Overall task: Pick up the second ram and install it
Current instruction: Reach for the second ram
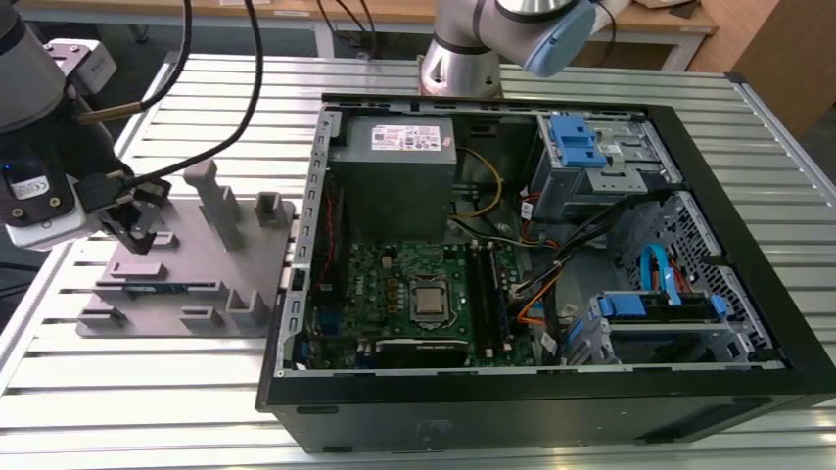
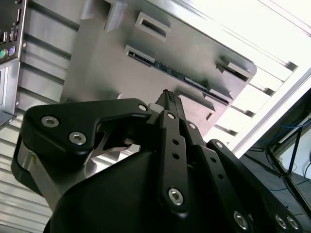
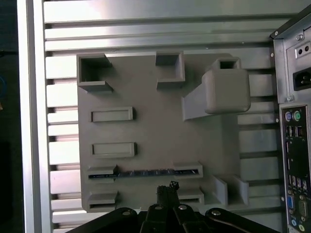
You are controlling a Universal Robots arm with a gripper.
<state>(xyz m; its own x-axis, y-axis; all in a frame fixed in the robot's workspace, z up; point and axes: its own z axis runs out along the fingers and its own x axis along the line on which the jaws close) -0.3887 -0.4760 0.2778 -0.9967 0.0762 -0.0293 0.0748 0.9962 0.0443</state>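
Second ram: only thin top edge shows, ends sunk in grey fixture slots; chips, label hidden from me. In second wrist view my own body covers fixture's near part. My jaws' roots cut by frame edge in both wrist views. Computer case: corner cut off at exterior view's right; memory slots too small to tell if filled.

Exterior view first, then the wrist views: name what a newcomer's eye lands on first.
The open computer case dominates the exterior view, its green motherboard exposed. At the exterior view's left a grey fixture plate holds the second ram on edge in a slot, with the end effector hovering close to it.
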